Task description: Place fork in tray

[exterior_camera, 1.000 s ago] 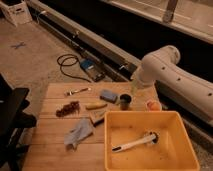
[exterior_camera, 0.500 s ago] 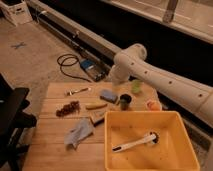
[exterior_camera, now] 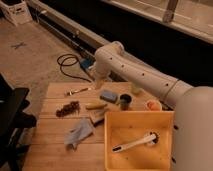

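Since the earlier frame my arm has swung left. Nearest, the tray (exterior_camera: pixel 127 130) holds only a white brush (exterior_camera: pixel 135 143). Beyond it, the fork (exterior_camera: pixel 79 91) lies flat at the far left of the slatted wooden table (exterior_camera: pixel 50 145), well apart from the tray. My gripper (exterior_camera: pixel 98 81) hangs just right of the fork, jaws wide and empty. Risk: a slender utensil lying flat may skid on contact, and the blue sponge (exterior_camera: pixel 107 95) crowds my approach. Farther off are a concrete floor and a coiled cable (exterior_camera: pixel 70 64).
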### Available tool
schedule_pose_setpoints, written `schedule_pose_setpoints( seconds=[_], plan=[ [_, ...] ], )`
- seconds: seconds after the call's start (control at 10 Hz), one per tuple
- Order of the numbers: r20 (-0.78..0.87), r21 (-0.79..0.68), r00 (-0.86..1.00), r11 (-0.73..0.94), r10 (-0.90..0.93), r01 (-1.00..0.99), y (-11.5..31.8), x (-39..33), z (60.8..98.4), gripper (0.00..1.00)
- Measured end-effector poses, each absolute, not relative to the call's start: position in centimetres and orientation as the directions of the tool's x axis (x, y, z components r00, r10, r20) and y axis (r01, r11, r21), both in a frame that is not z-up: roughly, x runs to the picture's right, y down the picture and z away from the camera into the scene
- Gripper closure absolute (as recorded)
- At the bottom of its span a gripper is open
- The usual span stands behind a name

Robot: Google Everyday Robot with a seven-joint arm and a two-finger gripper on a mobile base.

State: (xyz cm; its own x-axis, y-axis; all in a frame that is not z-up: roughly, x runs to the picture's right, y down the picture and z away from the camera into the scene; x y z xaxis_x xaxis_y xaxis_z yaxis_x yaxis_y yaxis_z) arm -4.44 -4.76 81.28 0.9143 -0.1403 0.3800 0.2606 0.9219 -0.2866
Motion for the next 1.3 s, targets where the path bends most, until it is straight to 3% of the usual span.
schedule_pose_setpoints(
  seconds=[0.5,1.3],
  plan=[
    [0.367,-0.283,0.917,0.921,-0.155,0.269,-4.6,-4.4,81.9,0.35],
    [0.579,-0.243,0.793,0.889,-0.187,0.387,-4.2,-14.0,90.4,0.35]
  ],
)
